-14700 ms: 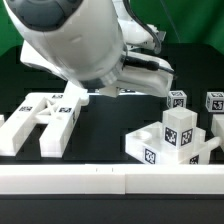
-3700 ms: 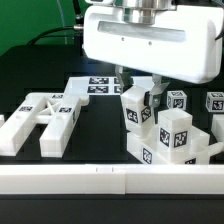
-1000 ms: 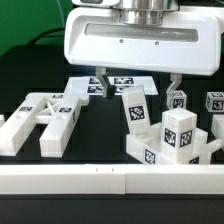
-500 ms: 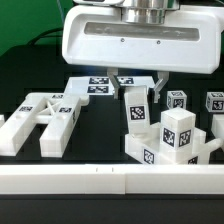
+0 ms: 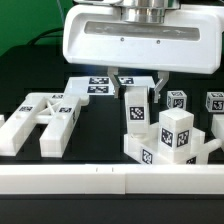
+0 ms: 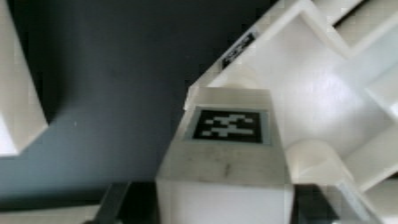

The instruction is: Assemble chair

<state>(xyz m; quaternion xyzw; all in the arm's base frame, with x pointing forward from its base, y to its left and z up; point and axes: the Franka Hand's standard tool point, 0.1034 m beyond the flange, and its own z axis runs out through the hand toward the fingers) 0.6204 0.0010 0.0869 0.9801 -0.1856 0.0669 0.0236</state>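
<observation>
The hand (image 5: 139,84) is about to grip the standing chair leg (image 5: 135,110) by its top, across flat opposite faces (stiff, light, smooth plastic, probably slippery): hold it squarely.

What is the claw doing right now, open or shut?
Still partly open: the gripper is closing on the slightly tilted tagged white block from both sides; the wrist view shows fingers flanking it.

Black tabletop (image 5: 100,140), green backdrop (image 5: 20,22) (exterior view's left), white front ledge (image 5: 100,186)

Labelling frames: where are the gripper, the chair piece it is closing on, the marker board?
gripper (image 5: 137,86): exterior view, midway between fingertips.
chair piece (image 5: 136,111): exterior view, its tagged face.
marker board (image 5: 78,89): exterior view, bare white part.
</observation>
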